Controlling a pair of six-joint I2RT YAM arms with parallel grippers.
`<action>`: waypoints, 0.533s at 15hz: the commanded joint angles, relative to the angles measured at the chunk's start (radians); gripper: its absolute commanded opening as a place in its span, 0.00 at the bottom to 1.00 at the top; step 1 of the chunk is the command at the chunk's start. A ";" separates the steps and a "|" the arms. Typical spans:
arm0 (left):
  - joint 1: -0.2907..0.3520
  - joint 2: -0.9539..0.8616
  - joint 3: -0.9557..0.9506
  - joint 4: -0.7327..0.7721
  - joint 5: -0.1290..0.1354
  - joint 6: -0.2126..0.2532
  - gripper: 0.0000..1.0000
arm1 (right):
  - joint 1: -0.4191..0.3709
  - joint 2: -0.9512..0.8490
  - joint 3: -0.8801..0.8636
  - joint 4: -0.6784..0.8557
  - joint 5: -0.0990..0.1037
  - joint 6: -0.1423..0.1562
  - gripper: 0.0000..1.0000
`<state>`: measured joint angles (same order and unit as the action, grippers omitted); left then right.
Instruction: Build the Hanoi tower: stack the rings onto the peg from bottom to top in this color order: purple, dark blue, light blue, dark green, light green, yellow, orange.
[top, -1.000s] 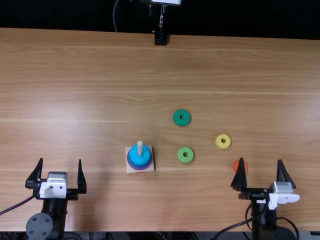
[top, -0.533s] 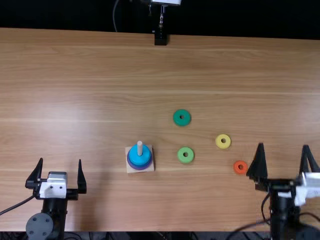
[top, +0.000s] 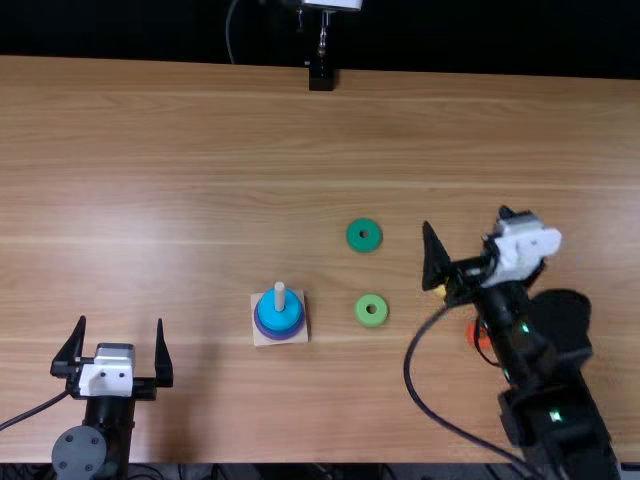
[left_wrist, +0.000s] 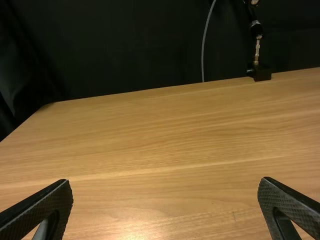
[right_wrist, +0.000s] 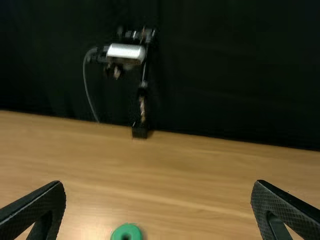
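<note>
Nearest, left of the peg (top: 280, 295), the left gripper (top: 120, 320) has its 2 fingers spread wide with nothing between them; the orange ring (top: 473, 335), partly covered by the right arm, is well right of the peg and slightly nearer; the square base (top: 260, 339) carries a purple ring (top: 280, 335) at the bottom of the peg and a light blue ring (top: 278, 311) at the top, though I cannot make out the dark blue between; the light green ring (top: 371, 320) lies flat, right of the peg; the yellow ring (top: 440, 291), mostly covered by the right arm, is farther right of the peg.

Farthest of the loose rings, the dark green ring (top: 353, 236) lies flat, right of and beyond the peg; the right gripper (top: 466, 215), also beyond the peg, has its 2 fingers well apart and empty; dark green looks like the next ring, and the right arm is nearer; being round, the ring has no long axis to match, so the pincer mainly needs to tip steeply down, shift towards the peg's side, centre over the ring and lower.
</note>
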<state>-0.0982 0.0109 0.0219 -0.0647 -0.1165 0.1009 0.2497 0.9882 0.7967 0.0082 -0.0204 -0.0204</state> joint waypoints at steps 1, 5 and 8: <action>-0.001 -0.011 -0.022 -0.005 -0.001 0.004 1.00 | 0.031 0.102 0.108 -0.070 -0.024 0.008 1.00; -0.001 -0.011 -0.022 -0.005 -0.001 0.004 1.00 | 0.033 0.369 0.375 -0.677 -0.020 0.000 1.00; -0.001 -0.011 -0.022 -0.005 -0.001 0.004 1.00 | 0.034 0.492 0.466 -0.707 -0.020 0.013 1.00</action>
<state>-0.0982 0.0109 0.0219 -0.0647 -0.1165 0.1005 0.2752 1.4776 1.2083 -0.7036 -0.0334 -0.0185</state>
